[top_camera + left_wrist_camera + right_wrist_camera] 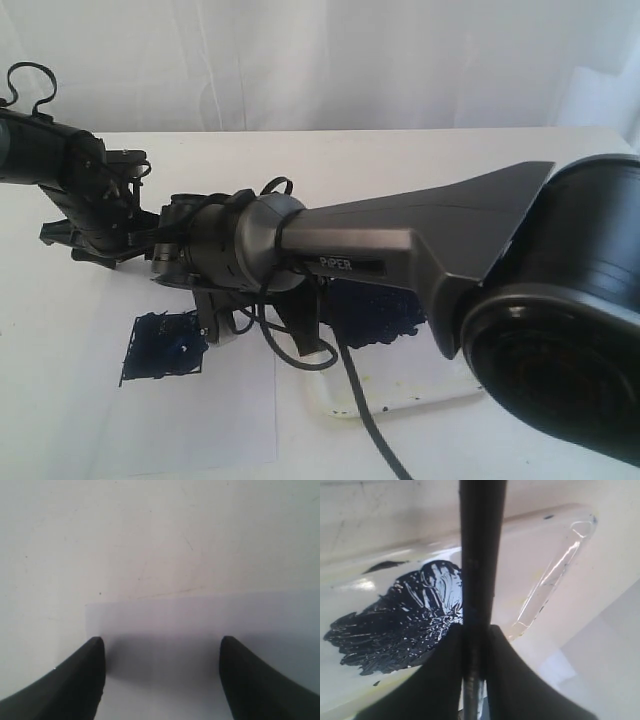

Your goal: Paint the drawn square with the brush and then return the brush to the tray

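Note:
My right gripper (pixel 476 630) is shut on the dark handle of the brush (pixel 477 555), which runs straight out between the fingers. It hangs over the white tray (pixel 535 540), beside the big blue-black paint blob (pixel 405 625). In the exterior view the right gripper (pixel 305 338) is by the tray's (pixel 420 388) far end, and the arm hides the brush. The drawn square (pixel 162 346) on the paper is daubed blue-black inside. My left gripper (pixel 162 642) is open with nothing in it, over the paper's edge (pixel 200 615), and the left gripper (pixel 85 245) is at the far left.
White paper sheet (pixel 200 420) lies on the white table (pixel 400 160), with the tray at its right. The right arm's large body (pixel 560 320) fills the lower right of the exterior view. A black cable (pixel 365 420) trails over the tray.

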Controlling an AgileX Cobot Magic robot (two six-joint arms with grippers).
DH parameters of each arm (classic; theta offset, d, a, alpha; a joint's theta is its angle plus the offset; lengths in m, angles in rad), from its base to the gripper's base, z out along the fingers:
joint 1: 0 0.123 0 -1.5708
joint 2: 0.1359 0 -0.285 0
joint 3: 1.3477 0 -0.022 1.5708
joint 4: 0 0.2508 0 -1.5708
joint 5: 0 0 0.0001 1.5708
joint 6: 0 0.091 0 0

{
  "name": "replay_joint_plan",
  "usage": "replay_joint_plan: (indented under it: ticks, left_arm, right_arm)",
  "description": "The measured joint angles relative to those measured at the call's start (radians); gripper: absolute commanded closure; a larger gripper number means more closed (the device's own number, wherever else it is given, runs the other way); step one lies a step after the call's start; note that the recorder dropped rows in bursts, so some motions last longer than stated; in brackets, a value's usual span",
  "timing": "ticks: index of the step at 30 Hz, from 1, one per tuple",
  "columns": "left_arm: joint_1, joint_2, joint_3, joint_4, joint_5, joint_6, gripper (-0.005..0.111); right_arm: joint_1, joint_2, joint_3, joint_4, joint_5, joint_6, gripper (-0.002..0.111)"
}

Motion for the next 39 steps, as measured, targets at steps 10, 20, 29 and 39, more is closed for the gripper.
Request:
replay_joint_plan:
  ticks: [10, 20, 29, 39]
  left_arm:
    - [0.000, 0.000, 0.000, 0.000, 0.000, 0.000, 0.038]
    - [0.000, 0.000, 0.000, 0.000, 0.000, 0.000, 0.038]
    - [0.000, 0.000, 0.000, 0.000, 0.000, 0.000, 0.038]
    - [0.000, 0.000, 0.000, 0.000, 0.000, 0.000, 0.038]
  right_arm:
    - [-0.005, 0.002, 0.000, -0.035, 0.015, 0.041, 0.108]
    - [-0.003, -0.004, 0.000, 0.046, 0.015, -0.035, 0.108]
    - [0.023, -0.023, 0.000, 0.082, 0.019, -0.070, 0.108]
    - [0.030, -0.048, 0.000, 0.108, 0.019, -0.111, 0.108]
